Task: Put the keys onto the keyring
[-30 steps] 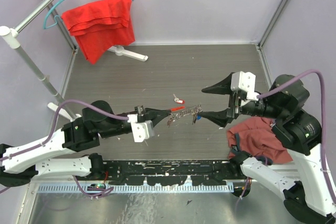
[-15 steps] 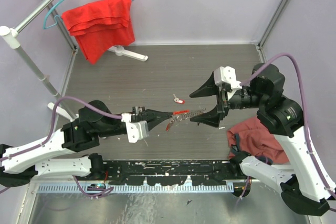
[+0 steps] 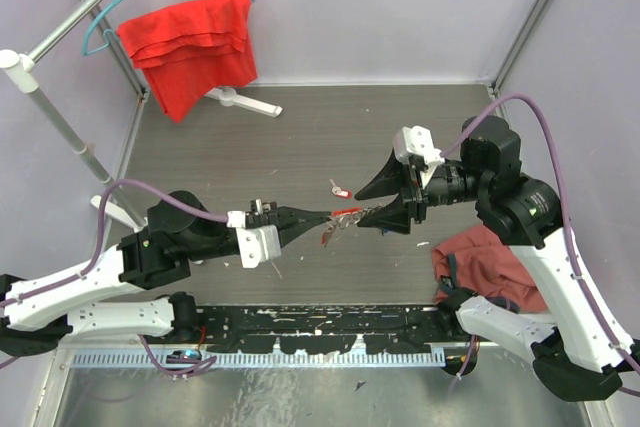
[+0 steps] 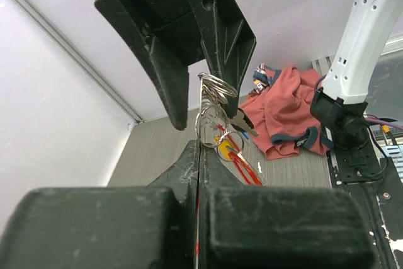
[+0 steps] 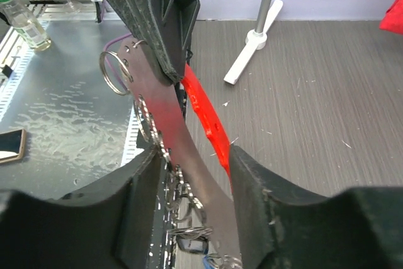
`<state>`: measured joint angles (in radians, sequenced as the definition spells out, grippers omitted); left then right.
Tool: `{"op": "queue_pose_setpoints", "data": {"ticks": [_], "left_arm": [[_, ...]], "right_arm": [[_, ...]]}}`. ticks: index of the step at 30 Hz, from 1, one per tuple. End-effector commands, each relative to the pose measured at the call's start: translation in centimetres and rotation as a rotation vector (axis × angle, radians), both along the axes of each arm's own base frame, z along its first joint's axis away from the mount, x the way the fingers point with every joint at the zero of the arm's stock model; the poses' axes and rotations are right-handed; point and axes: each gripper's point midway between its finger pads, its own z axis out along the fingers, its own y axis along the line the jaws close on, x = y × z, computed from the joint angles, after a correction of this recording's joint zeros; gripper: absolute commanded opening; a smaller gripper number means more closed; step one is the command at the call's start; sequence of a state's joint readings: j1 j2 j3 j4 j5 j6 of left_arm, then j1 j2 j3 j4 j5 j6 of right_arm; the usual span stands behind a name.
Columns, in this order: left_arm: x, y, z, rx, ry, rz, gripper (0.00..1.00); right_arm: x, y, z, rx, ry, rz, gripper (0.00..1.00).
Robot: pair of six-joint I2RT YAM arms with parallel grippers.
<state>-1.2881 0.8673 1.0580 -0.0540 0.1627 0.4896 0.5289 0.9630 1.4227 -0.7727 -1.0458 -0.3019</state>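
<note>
- The left hand [image 3: 322,215] is clamped on the ring strap [image 3: 352,217] above the worktop [image 3: 300,137], with keys [image 4: 228,150] dangling from it.
- The right hand [image 3: 386,201], half-wide, straddles the strap's end.
- A loose key [image 3: 341,188] lies nearby, and a cloth [image 3: 490,257] lies to the right.

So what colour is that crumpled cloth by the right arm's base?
Faded red cloth with dark blue trim; the left wrist view shows it best.

Keys [image 3: 345,219]: silver, red and yellow tags. Desk [image 3: 300,142]: dark grey wood grain. Towel [image 3: 190,47], far left corner: bright red; hanger [image 3: 100,25] teal. Cloth [image 3: 490,262], near right corner: dull red, blue trim. Arms [image 3: 575,297]: white and black; cables [image 3: 560,162] purple.
</note>
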Motion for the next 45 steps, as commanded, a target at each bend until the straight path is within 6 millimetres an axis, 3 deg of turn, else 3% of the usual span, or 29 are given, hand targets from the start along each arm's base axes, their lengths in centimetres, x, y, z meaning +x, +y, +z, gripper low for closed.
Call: {"op": "queue_pose_setpoints", "data": {"ticks": [1,11,15,19,23,29,32,34,38,41,45], "left_arm": [[0.1,0.3,2.5,-0.095,-0.004,0.011,0.0],[0.8,0.4,2.9,-0.117,0.021,0.048,0.02],[1.6,0.9,3.2,-0.14,0.051,0.1,0.33],[2.5,1.9,3.4,-0.156,0.085,0.16,0.51],[3.9,3.6,2.7,-0.155,0.168,0.267,0.68],[7.3,5.4,-1.8,-0.036,0.373,0.53,0.91],[9.8,4.9,-6.2,0.083,0.529,0.654,0.97],[13.4,6.8,-10.5,0.18,0.741,0.778,0.98],[17.0,10.2,-17.1,0.351,1.2,0.963,0.98],[17.4,11.2,-18.2,0.43,1.29,1.087,0.99],[17.7,11.1,-18.2,0.336,1.315,1.103,0.98]], "right_arm": [[-0.4,0.1,0.7,0.021,-0.034,0.028,0.47],[-0.7,0.0,1.9,0.043,-0.055,0.035,0.17],[-0.2,-0.1,2.3,0.048,-0.077,-0.011,0.13],[1.2,-0.7,2.9,0.051,-0.112,-0.131,0.13],[3.9,-2.0,3.3,0.047,-0.14,-0.328,0.13],[9.1,-4.8,3.1,0.022,-0.124,-0.676,0.11],[10.6,-5.7,2.3,-0.01,-0.104,-0.77,0.08],[11.3,-6.1,1.9,-0.024,-0.087,-0.815,0.07],[11.7,-6.1,1.3,-0.042,-0.063,-0.829,0.06],[11.7,-5.9,1.0,-0.044,-0.048,-0.822,0.04],[11.9,-5.6,0.2,-0.059,-0.033,-0.814,0.02]]}}
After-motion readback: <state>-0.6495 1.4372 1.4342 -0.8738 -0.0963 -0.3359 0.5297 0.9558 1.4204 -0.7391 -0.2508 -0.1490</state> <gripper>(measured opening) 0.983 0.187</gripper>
